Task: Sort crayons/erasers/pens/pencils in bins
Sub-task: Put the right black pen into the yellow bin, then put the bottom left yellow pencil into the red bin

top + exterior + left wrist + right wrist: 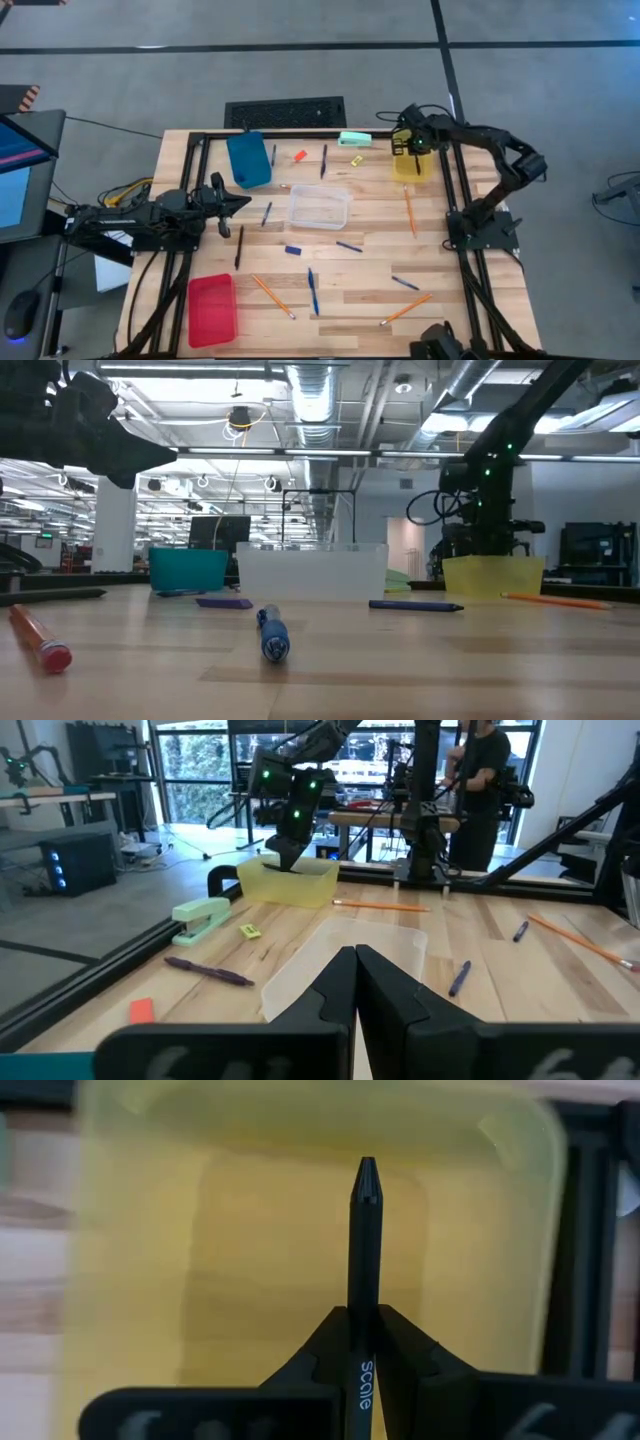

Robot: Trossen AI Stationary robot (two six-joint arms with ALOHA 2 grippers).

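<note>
While my left gripper (354, 982) waits pressed together, my right gripper (365, 1342) pinches a dark pen (365, 1250) over the yellow bin (130, 1260).

Even overhead light, soft shadows; window glare behind; yellow bin (300, 1230) perhaps slightly blurred.

hidden: pen (364, 1250) lower end behind right gripper (364, 1342) | blurred: yellow bin (130, 1230) edges
</note>
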